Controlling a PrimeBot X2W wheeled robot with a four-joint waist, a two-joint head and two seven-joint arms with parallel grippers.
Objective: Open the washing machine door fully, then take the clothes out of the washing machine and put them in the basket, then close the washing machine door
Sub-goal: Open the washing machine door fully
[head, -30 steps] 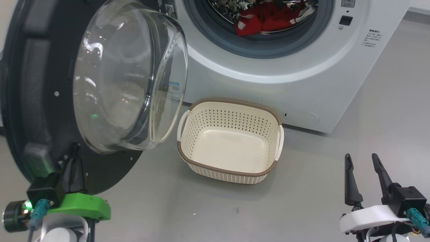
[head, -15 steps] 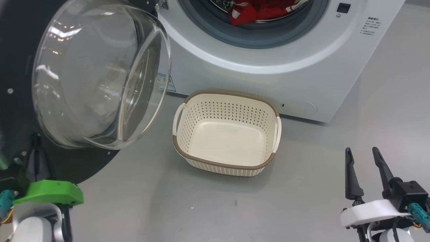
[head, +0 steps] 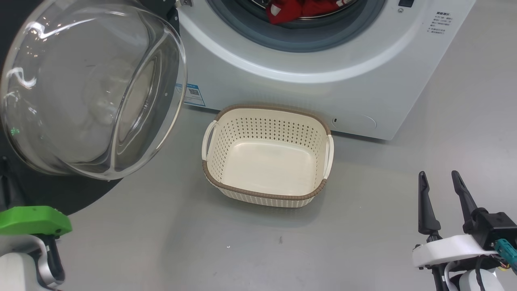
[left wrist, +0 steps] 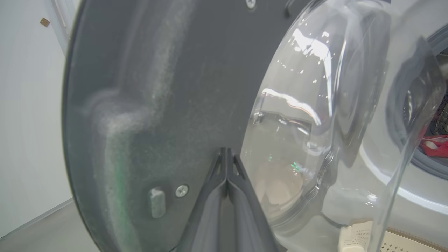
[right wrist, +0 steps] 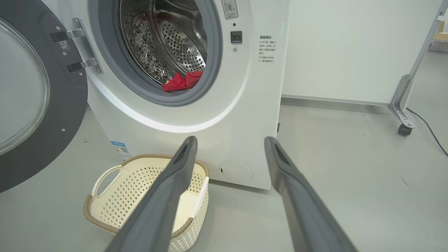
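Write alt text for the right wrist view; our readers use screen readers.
A white washing machine stands with its round black door swung open at left and red clothes in the steel drum. An empty cream basket sits on the floor before it, partly behind the open right gripper's dark fingers.

Grey floor [head: 363, 242] beneath basket [head: 264, 197], washing machine [head: 303, 93]
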